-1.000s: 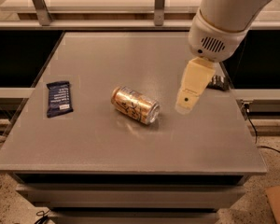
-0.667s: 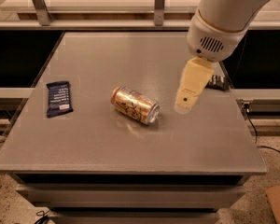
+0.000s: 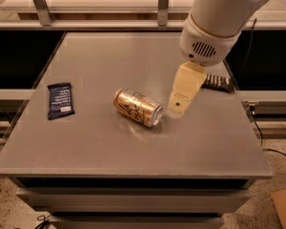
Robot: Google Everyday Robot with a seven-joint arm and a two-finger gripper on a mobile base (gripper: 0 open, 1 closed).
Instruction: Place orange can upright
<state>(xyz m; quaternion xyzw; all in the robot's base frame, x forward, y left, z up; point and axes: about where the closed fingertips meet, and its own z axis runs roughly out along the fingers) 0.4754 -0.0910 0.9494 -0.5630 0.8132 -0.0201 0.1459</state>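
Note:
The orange can [image 3: 137, 107] lies on its side near the middle of the grey table [image 3: 109, 147]. Its silver end points to the lower right, towards the gripper. My gripper [image 3: 177, 111] hangs from the white arm just to the right of the can, its cream tip well above the table and a short gap from the can's end. It holds nothing that I can see.
A dark blue snack wrapper [image 3: 60, 99] lies flat at the table's left. Another dark wrapper [image 3: 219, 82] lies at the right edge, partly behind the gripper. A shelf with metal posts [image 3: 163, 4] runs along the back.
The gripper has moved left, closer to the can's end. The can and wrappers have not moved.

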